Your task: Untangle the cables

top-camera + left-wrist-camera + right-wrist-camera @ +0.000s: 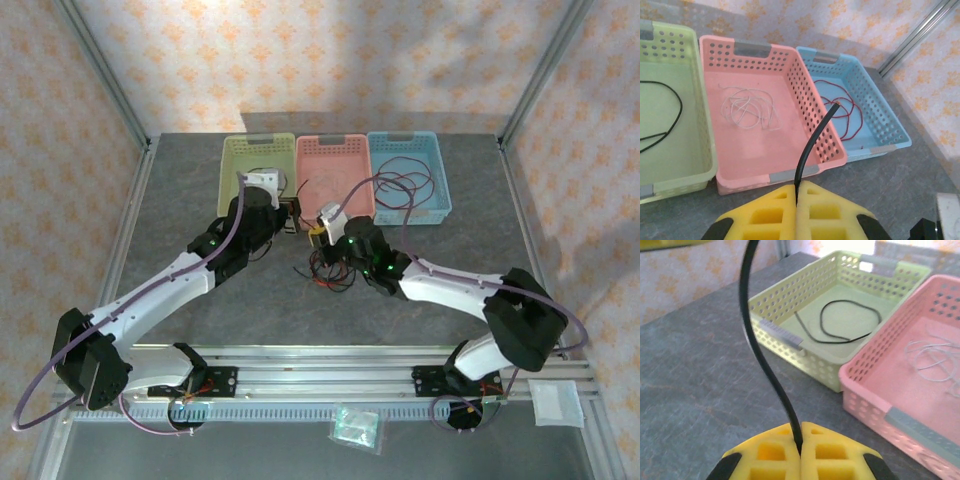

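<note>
The left gripper (796, 192) presses its yellow pads together on a black cable (812, 145), whose bare tip rises before the pink basket (805, 95). The right gripper (801, 434) likewise pinches a black strand (771, 375), which curves upward beside the green basket (790, 295). A tangle of cables (330, 272) lies on the table (180, 200) near both.

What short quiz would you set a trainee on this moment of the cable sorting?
1. Which basket holds the pale cable? A green, B pink, C blue.
2. True or false: the left hand is shut on a black cable.
3. Fill in: the blue basket holds a ___ cable.
Key: 1 B, the pink basket. 2 True. 3 Red: the red cable lies in it.
</note>
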